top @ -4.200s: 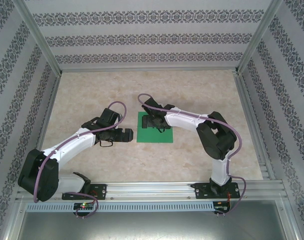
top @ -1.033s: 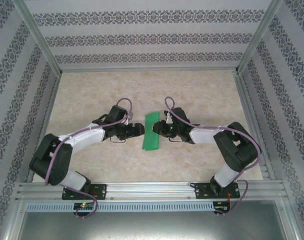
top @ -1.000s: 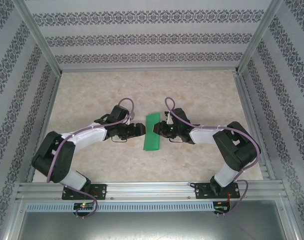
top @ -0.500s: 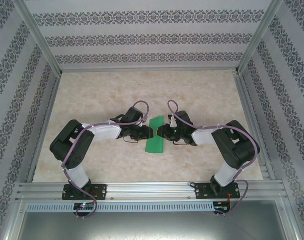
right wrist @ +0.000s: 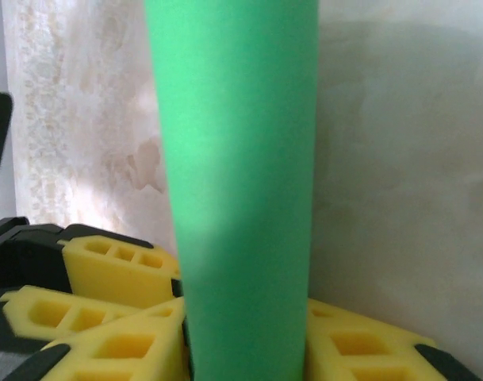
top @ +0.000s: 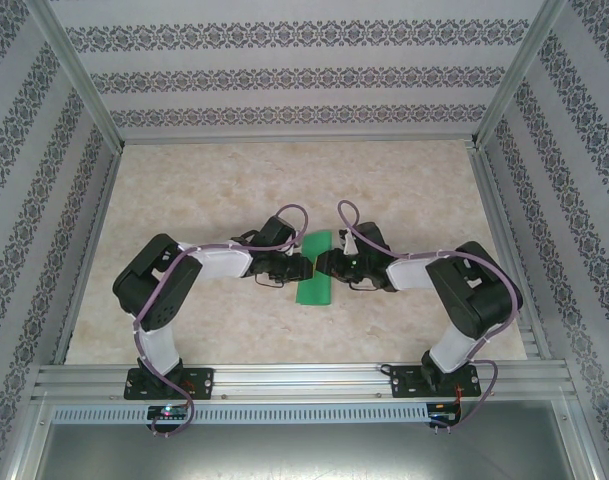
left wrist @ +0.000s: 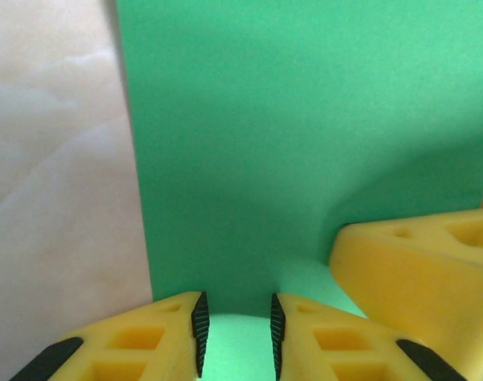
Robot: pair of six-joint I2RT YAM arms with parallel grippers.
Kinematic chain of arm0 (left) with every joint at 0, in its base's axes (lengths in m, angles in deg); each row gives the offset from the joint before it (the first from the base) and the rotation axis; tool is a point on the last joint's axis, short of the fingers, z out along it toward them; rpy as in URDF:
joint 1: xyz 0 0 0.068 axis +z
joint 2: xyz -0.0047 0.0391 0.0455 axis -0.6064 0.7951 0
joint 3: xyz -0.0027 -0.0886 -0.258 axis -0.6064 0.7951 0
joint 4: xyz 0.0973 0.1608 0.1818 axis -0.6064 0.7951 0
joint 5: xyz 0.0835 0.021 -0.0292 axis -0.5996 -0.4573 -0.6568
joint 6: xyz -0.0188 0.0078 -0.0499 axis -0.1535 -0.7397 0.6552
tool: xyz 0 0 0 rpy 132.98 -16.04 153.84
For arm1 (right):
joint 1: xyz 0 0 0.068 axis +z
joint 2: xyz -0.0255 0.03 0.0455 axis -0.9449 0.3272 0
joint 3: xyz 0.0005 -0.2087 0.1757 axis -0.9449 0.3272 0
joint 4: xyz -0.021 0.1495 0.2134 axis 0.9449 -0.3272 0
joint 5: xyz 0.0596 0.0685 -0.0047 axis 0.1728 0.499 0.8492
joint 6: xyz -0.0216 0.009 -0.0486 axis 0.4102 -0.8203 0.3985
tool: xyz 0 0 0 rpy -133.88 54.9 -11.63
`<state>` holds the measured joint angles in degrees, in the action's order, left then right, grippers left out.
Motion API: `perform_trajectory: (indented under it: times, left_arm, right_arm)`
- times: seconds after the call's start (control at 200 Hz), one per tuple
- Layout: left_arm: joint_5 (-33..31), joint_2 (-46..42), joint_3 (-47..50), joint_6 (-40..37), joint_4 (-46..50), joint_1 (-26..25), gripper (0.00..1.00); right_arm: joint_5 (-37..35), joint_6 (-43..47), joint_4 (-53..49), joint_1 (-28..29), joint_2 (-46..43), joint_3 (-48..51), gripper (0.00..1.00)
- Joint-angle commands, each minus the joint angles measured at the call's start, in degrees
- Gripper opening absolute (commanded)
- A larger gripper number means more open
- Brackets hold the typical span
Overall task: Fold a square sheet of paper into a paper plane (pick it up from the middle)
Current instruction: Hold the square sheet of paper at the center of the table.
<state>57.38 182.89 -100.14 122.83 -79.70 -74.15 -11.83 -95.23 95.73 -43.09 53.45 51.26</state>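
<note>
Beige marbled tabletop [top: 184, 180] | patterned wallpaper walls [top: 304, 75] | left jaws slightly apart at green sheet [top: 315, 288] | right jaws part open around green sheet

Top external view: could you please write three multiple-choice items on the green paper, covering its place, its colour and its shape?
1. Where does the sheet of paper lie?
A. between the left gripper and the right gripper
B. against the far wall
C. on the near rail

2. What colour is it?
A. white
B. bright green
C. red

3. What shape is it in?
A. crumpled ball
B. full flat square
C. narrow strip

Answers: 1 A, both grippers meet at it in the middle of the table; 2 B, it stands out green against the beige top; 3 C, it is far longer than wide.
</note>
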Motion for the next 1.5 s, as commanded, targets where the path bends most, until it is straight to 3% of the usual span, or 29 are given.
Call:
perform_trajectory:
  times: [0.0,0.125,0.285,0.565,1.129,1.499]
  left_arm:
    - [-0.78,2.34,-0.41,-0.98,0.55,-1.24,0.32]
    - [-0.55,2.68,-0.58,-0.96,0.27,-1.41,0.32]
    - [0.09,2.83,-0.89,-0.64,-0.29,-1.59,0.32]
    - [1.12,1.78,-1.63,-0.72,-0.17,-1.68,0.33]
    - [0.42,-4.06,-3.69,-3.2,5.5,-1.72,0.37]
    - [-0.34,-2.6,-5.6,-5.22,8.87,-1.76,0.36]
  right_arm:
    - [-4.02,4.65,-8.4,-0.65,-3.89,-1.34,0.39]
    - [-7.75,7.84,-15.69,-0.74,-5.7,-3.37,0.44]
    - [-9.02,9.22,-18.78,-0.7,-4.77,-5.29,0.45]
    - [-11.23,11.92,-22.92,-0.65,-3.24,-7.15,0.34]
    - [-8.61,16.33,-24.41,-2.14,-2.73,-7.31,0.3]
    - [-5.2,17.36,-22.97,-3.24,-3.75,-5.65,0.32]
